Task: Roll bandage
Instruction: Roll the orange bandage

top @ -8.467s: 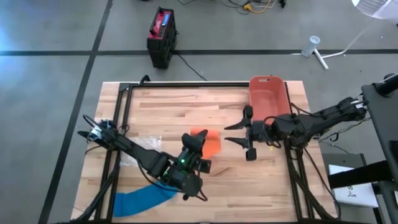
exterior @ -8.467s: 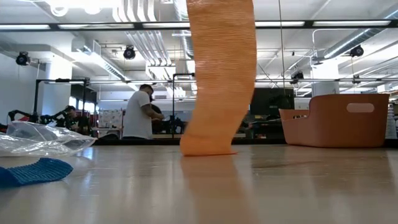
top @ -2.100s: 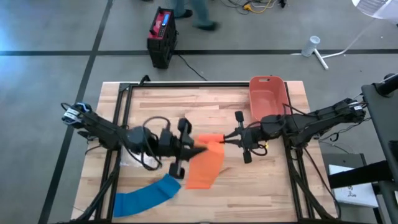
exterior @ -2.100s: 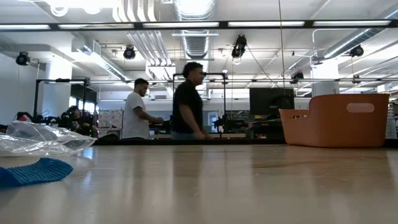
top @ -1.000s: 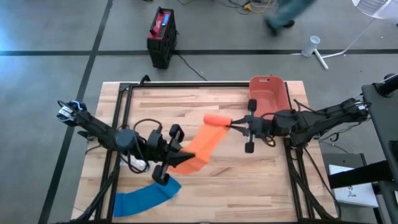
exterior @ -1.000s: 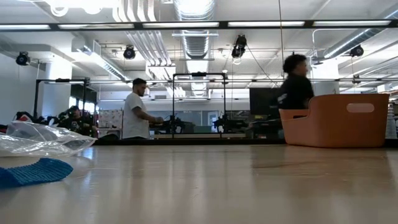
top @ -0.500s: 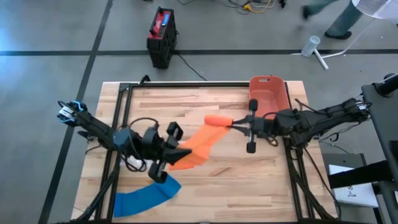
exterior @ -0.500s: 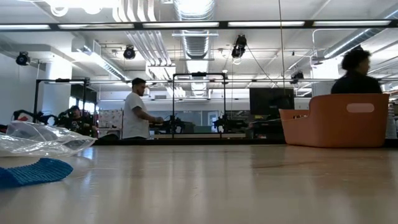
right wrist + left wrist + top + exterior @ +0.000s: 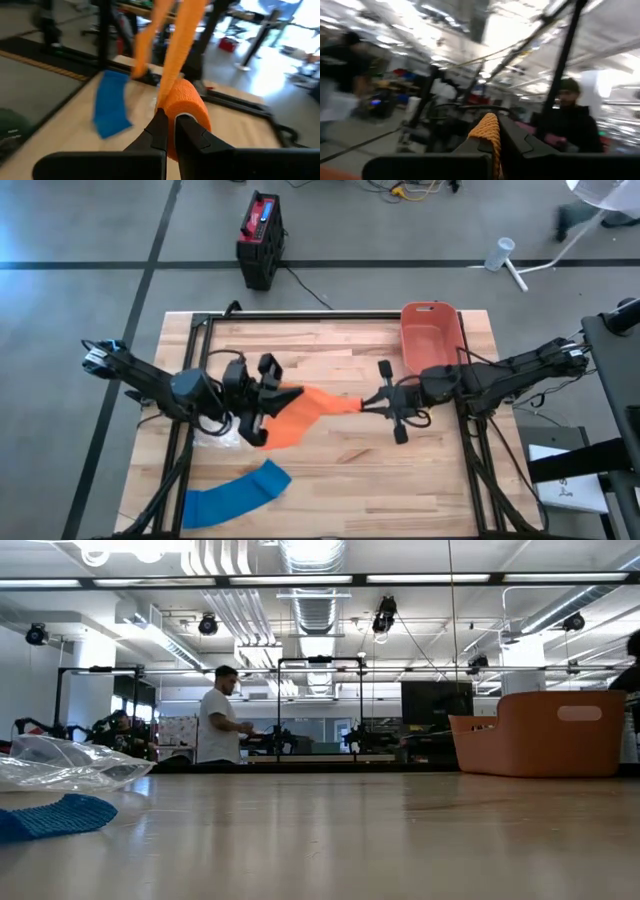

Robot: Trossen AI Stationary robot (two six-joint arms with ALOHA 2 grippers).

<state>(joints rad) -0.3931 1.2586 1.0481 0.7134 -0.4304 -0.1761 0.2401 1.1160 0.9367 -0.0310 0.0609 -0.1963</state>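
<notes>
My right gripper (image 9: 372, 402) pinches the rolled core of the orange bandage (image 9: 300, 412), my left gripper (image 9: 272, 404) its free end, above the table's (image 9: 330, 350) middle: light, limp, stretchy cloth, I judge, best held at core and tail.

2 dark jointed arms, seemingly trailing looped black cables.

Bright overhead lighting; both wrist views motion-blurred.
</notes>
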